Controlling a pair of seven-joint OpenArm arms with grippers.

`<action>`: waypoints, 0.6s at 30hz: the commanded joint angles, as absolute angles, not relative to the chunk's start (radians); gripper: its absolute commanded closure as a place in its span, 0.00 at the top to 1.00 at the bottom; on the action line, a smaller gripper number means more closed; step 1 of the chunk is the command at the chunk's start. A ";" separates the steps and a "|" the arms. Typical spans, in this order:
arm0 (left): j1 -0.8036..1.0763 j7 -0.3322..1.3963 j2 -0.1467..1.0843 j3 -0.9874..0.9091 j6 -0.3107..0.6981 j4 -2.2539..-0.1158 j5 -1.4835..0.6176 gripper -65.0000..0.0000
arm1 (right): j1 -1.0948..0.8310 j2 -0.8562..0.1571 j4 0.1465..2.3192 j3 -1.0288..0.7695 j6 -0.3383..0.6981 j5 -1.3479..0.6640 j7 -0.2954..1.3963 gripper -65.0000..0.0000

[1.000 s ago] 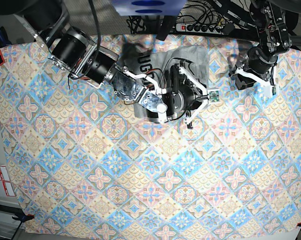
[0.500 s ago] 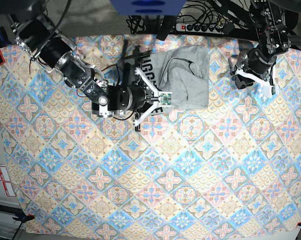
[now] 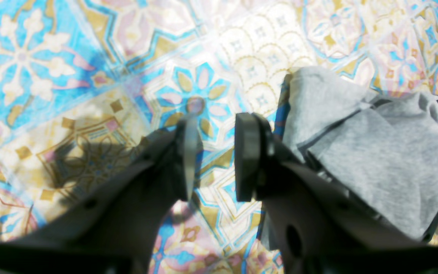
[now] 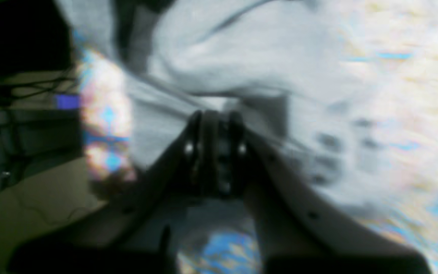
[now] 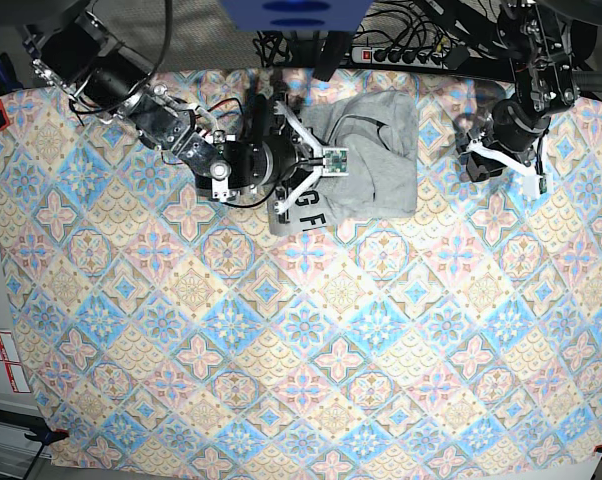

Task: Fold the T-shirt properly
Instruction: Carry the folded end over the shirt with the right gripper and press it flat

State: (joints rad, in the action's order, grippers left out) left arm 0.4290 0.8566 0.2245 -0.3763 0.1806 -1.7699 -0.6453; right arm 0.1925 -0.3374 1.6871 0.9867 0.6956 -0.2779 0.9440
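Shifted T-shirt (image 5: 366,160), lettering half-hidden

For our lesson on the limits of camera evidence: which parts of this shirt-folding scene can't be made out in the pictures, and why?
- T-shirt lettering: base view, mostly covered by the right arm; only part shows.
- Right gripper: right wrist view too blurred to tell whether cloth is pinched.
- Shirt's far side: left wrist view, cut off by the frame edge and behind the left gripper fingers.

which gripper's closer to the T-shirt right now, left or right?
Right. The right gripper is over the T-shirt, jaws shut with grey cloth around them. The left gripper hangs open above the tablecloth, off the shirt's edge.
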 commanded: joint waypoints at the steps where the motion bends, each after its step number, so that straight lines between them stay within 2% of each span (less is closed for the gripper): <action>1: 0.429 0.843 0.236 -0.384 0.185 -1.793 -0.656 0.26 | 0.202 -0.338 1.676 0.990 0.698 -0.286 0.926 0.08; 6: 0.429 0.843 0.236 -0.384 0.185 -1.793 -0.656 0.26 | 0.208 -0.252 1.537 1.021 0.698 -0.286 0.828 0.08; 18: 0.430 0.843 0.236 -0.384 0.185 -1.793 -0.656 0.26 | 0.375 -0.068 1.389 1.013 0.698 -0.286 0.814 0.08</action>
